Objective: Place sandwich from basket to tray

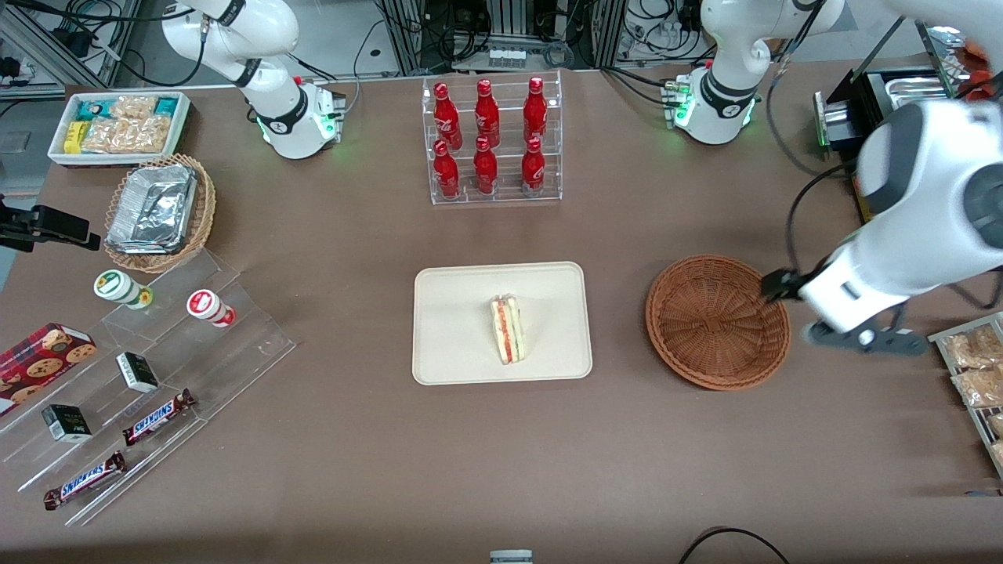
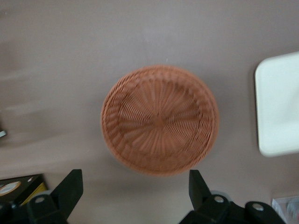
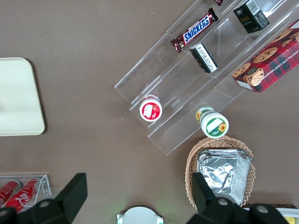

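Observation:
The sandwich point(image 1: 508, 329) lies on the cream-beige tray point(image 1: 454, 313) at the middle of the table, its red and green filling showing. The reddish-brown wicker basket point(image 1: 717, 321) stands beside the tray, toward the working arm's end, and holds nothing. My left gripper point(image 1: 777, 285) hangs open and empty above the basket's rim on the working arm's side. In the left wrist view the fingers point(image 2: 70, 186) stand wide apart around my gripper's middle point(image 2: 134, 189), with the empty basket point(image 2: 160, 119) and a corner of the tray point(image 2: 279, 102) below.
A clear rack of red cola bottles point(image 1: 490, 141) stands farther from the camera than the tray. Clear display steps point(image 1: 141, 392) with snack bars, a tan basket of foil containers point(image 1: 157, 211) and a white snack bin point(image 1: 117, 125) lie toward the parked arm's end. Snack packets point(image 1: 975, 368) lie near my gripper.

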